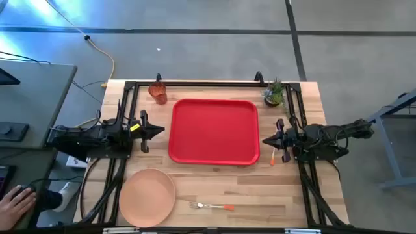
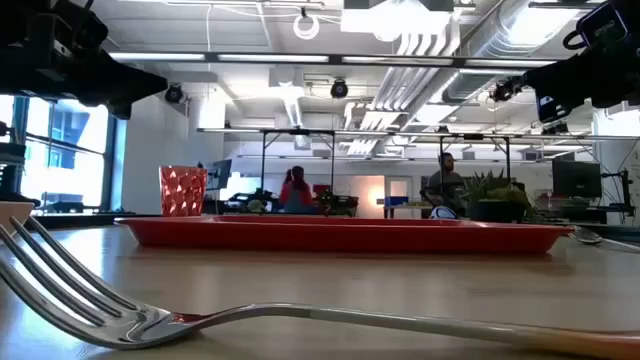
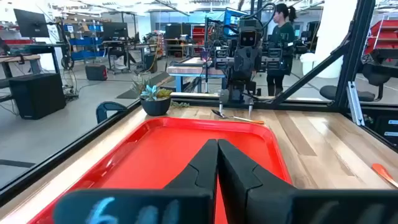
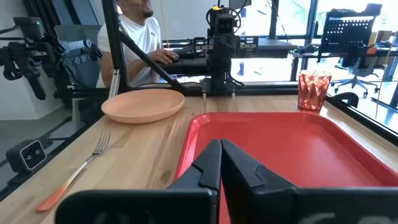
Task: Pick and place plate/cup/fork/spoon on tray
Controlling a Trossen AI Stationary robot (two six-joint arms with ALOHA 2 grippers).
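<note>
Lying crosswise, the fork [image 1: 212,207] points tines toward the plate [image 1: 147,197]; both claws closed.

Table [image 1: 312,195] bears tray [image 1: 214,131], plate [image 1: 147,197], fork [image 1: 212,207]

Open workshop hall under an exposed ceiling [image 2: 330,40] of white pipes and ducts, lit by strip lights. Grey concrete floor [image 1: 214,39] around a pale wooden table [image 1: 260,195], crossed by a dark seam. Tall windows [image 2: 60,150] at one side, bright with daylight. Grey desk [image 1: 32,97] beside the table. Shelves, black frames and an office chair [image 4: 357,37] farther off. Person in a white shirt [image 4: 140,31] seated behind the table.
</note>
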